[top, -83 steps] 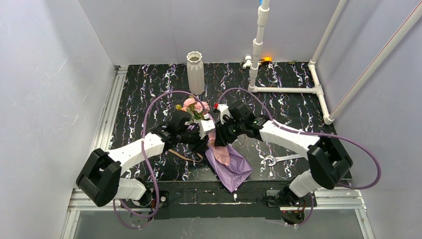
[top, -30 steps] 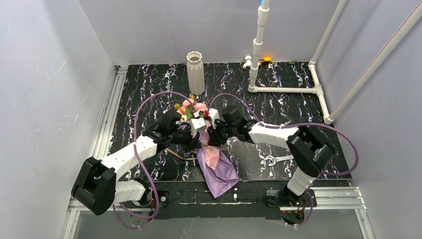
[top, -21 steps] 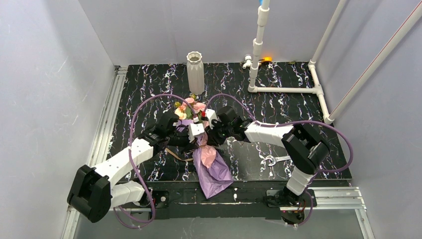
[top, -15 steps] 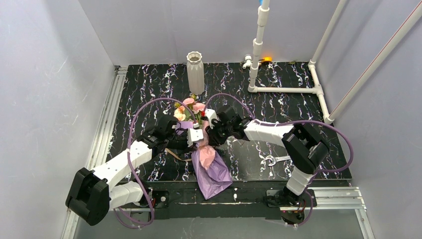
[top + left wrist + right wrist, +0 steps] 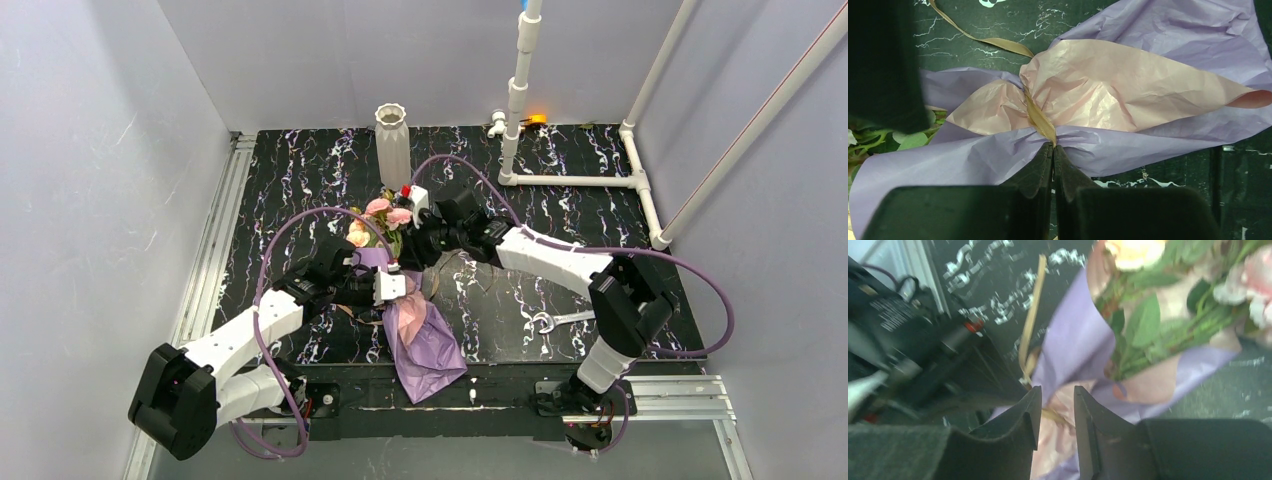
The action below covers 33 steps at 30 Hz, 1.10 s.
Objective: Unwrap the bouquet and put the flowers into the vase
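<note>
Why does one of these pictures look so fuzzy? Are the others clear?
Right wrist view: smeared all over, the flowers just soft blobs, likely motion blur. Left wrist view: sharp, every crease in the paper crisp. Top view: evenly lit, no glare, only an orange light glowing at the back.

Black marble-pattern table [image 5: 300, 190], white and purple veins. Tall white ribbed vase [image 5: 392, 145] upright near far edge, centre. Bouquet of pink and peach roses in crinkly purple-and-pink paper [image 5: 428, 345] lying mid-table, blooms toward vase, paper tail hanging over near edge. Thin tan-gold ribbon [image 5: 1003, 44] trailing on bare surface beside wrapping. White plastic pipe frame [image 5: 575, 181] at far right. Silver metal wrench [image 5: 557, 320] flat at near right, well apart from bouquet.
</note>
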{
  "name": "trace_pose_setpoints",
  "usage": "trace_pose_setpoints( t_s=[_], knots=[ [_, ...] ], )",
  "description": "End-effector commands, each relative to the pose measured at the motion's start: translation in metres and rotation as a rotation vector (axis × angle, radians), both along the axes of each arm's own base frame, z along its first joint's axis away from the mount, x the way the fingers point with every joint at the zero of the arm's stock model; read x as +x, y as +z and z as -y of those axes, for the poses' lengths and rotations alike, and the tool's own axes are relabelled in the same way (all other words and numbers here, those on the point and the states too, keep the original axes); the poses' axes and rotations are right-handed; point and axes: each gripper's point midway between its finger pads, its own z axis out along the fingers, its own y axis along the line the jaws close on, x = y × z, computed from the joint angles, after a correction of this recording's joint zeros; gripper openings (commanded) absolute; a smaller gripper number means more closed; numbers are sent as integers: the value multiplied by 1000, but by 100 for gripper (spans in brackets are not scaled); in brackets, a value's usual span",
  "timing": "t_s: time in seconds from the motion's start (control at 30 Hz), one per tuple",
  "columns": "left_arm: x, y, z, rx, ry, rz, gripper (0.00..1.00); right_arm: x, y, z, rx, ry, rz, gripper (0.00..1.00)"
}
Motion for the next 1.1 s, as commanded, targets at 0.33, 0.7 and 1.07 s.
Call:
trace_pose_setpoints(
  t_s=[0.33, 0.7, 1.07],
  knots=[
    [4, -5, 1, -10, -65, 99, 0, 16, -42, -25, -23, -102, -71, 10],
    [33, -7, -5, 26, 45, 192, 10, 10, -119, 22, -267, -168, -75, 1],
    [22, 12, -13, -33, 167, 324, 64, 22, -116, 14, -254, -251, -110, 1]
  ],
)
